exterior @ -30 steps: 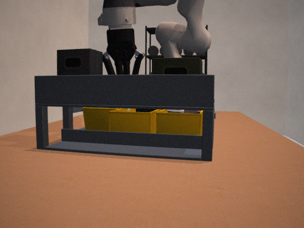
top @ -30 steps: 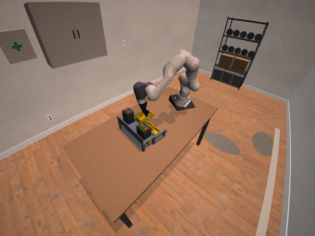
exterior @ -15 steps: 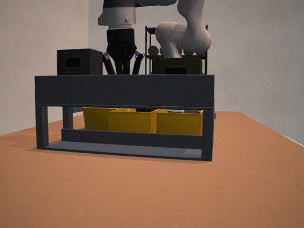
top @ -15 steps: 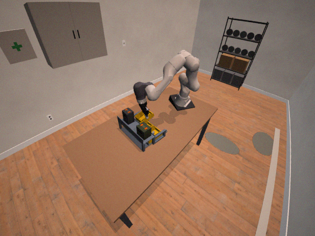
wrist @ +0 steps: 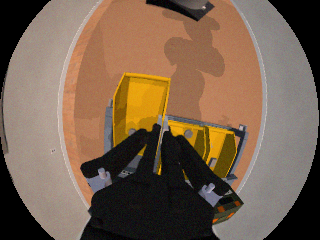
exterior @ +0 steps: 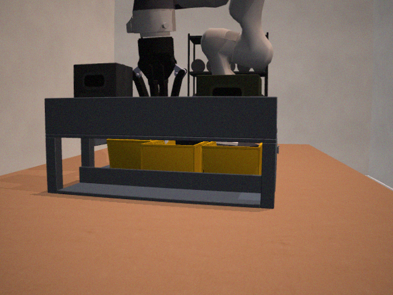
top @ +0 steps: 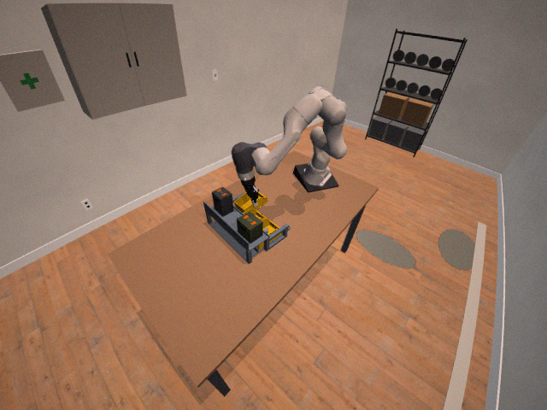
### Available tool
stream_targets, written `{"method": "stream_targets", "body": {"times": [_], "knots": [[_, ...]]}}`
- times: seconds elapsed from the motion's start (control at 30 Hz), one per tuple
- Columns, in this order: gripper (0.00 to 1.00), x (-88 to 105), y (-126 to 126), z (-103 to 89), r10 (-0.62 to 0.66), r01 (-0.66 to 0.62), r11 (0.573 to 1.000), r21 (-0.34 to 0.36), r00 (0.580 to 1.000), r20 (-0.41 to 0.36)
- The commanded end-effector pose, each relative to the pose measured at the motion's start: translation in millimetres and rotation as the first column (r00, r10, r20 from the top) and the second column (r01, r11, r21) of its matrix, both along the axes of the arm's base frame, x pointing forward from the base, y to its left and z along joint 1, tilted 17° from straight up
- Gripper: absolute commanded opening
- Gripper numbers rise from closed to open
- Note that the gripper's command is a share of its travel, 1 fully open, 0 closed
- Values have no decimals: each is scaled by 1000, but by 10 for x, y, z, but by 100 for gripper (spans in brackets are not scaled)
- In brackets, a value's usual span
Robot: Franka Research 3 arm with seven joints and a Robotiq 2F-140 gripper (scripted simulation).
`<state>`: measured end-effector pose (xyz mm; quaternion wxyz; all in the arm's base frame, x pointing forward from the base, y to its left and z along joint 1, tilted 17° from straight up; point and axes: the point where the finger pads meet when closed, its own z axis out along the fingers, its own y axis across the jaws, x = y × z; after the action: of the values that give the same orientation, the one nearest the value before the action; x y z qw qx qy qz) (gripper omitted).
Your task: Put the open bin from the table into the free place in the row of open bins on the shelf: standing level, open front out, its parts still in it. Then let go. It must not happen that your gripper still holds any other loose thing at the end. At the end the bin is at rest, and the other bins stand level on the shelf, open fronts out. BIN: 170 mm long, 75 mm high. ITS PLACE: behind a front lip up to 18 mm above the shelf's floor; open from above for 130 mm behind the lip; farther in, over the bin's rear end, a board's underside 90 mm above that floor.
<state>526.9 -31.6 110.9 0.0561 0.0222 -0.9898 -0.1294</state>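
Brown table (top: 185,291) carries the grey shelf (exterior: 158,115) — the hand (wrist: 159,135) pinches the yellow bin's (wrist: 142,108) thin wall, that bin tilted at the shelf's leftmost place, beside two level bins.

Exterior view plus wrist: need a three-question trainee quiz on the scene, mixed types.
1. True or false: a black box and an olive box both stand on the shelf's top board.
2. In the exterior view, how many yellow bins show under that board? A two, B three, C five.
3. Fill in: the gripper is ___ on a wall of the end bin that juts out of the row.
Key: 1 true; 2 B; 3 shut.
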Motion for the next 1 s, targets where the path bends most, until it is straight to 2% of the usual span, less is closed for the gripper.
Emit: {"method": "stream_targets", "body": {"times": [0.0, 0.97], "knots": [[0, 16, -4, -7, 0, 0, 1000, 1, 1000, 6], [0, 148, -4, -15, -10, 10, 1000, 3, 999, 45]]}}
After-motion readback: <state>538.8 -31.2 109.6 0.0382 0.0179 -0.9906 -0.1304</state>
